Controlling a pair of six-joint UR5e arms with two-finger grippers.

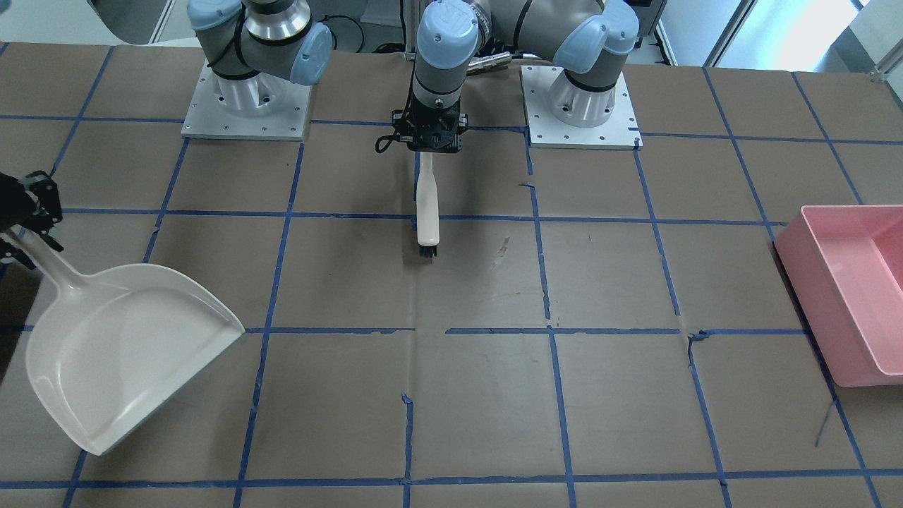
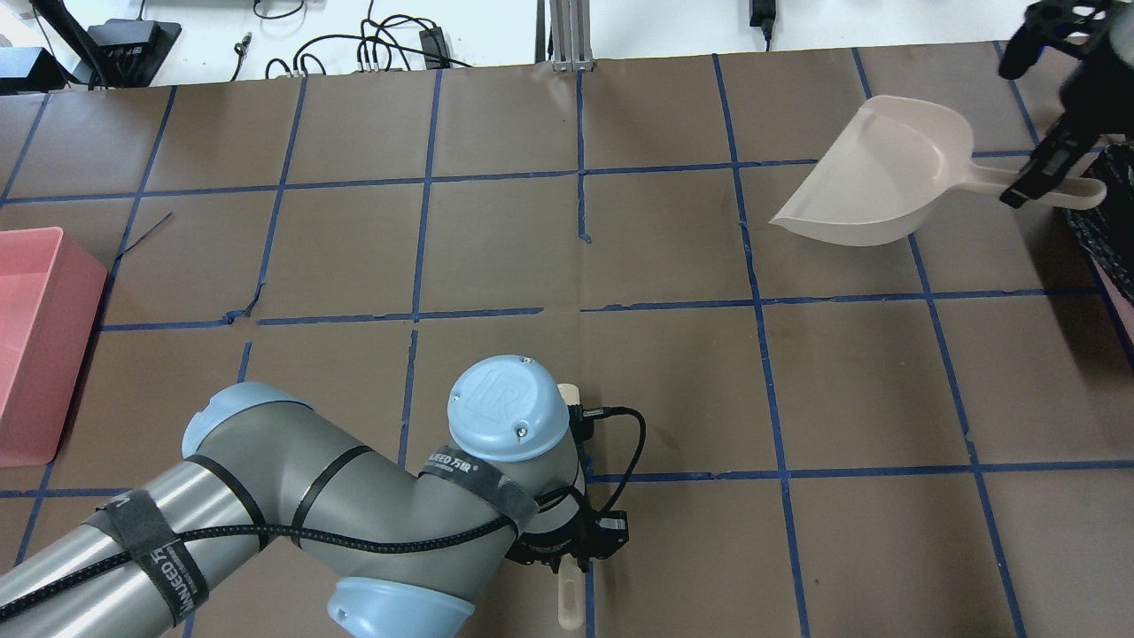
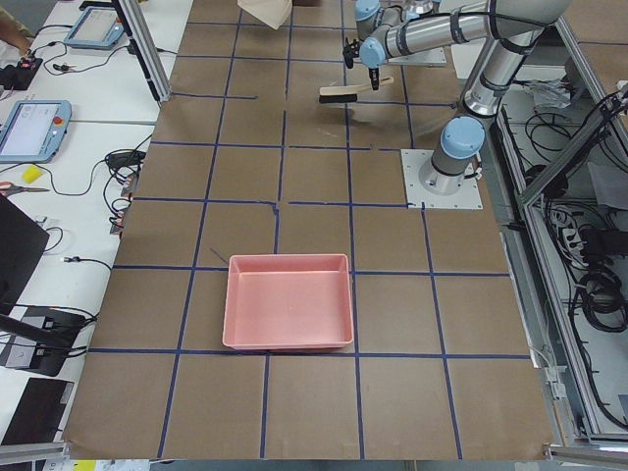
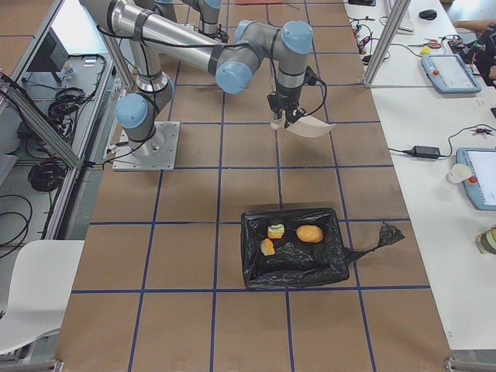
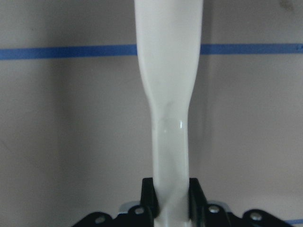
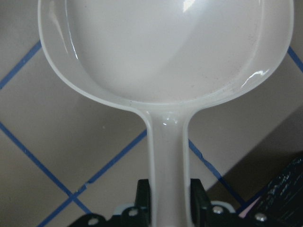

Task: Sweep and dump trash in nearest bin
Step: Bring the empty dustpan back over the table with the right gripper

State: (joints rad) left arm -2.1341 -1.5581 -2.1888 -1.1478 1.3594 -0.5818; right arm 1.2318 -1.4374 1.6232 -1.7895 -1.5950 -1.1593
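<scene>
The trash lies inside the black-bagged bin (image 4: 291, 249): a golden-brown lump (image 4: 309, 233) and two pale yellow-green chunks (image 4: 275, 231) (image 4: 267, 247). My right gripper (image 6: 168, 208) (image 2: 1054, 173) is shut on the handle of the cream dustpan (image 1: 127, 353) (image 2: 877, 177) (image 6: 165, 47), which is empty and held beside that bin. My left gripper (image 5: 170, 198) (image 1: 429, 141) is shut on the white brush (image 1: 427, 204) (image 5: 168, 94), whose black bristles (image 1: 427, 250) point away from the robot near the table's middle.
A pink bin (image 1: 846, 282) (image 2: 35, 337) (image 3: 289, 299) stands at the table's end on my left. The brown table surface (image 1: 494, 395) carries a grid of blue tape. Both arm bases (image 1: 578, 106) sit on white plates at the robot's edge.
</scene>
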